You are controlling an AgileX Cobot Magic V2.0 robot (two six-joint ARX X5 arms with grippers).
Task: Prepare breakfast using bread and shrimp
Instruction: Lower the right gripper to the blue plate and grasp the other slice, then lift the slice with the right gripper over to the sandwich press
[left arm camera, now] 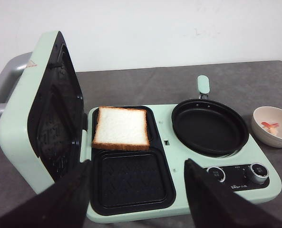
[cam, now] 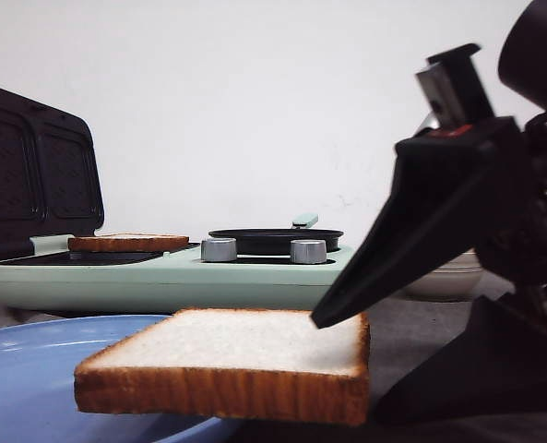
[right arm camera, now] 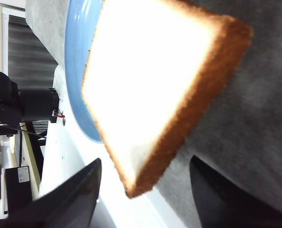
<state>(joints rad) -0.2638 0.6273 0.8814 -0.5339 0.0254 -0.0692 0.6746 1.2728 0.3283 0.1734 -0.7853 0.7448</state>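
One slice of bread (cam: 236,355) lies partly on the blue plate (cam: 33,369), its right end sticking out past the rim. My right gripper (cam: 347,369) is open, one finger above and one below that end; in the right wrist view the gripper (right arm camera: 145,166) brackets the bread's (right arm camera: 150,80) corner without closing on it. A second slice of bread (left arm camera: 121,127) lies in the far tray of the mint sandwich maker (left arm camera: 179,152). My left gripper (left arm camera: 137,164) hovers open over the bare near tray. The shrimp (left arm camera: 270,126) sits in a beige bowl (left arm camera: 259,133).
The sandwich maker's lid (left arm camera: 45,118) stands open on the left. A black frying pan (left arm camera: 209,126) fills its right half, with two silver knobs (left arm camera: 258,171) in front. The bowl (cam: 448,277) stands behind my right arm, to the right of the maker.
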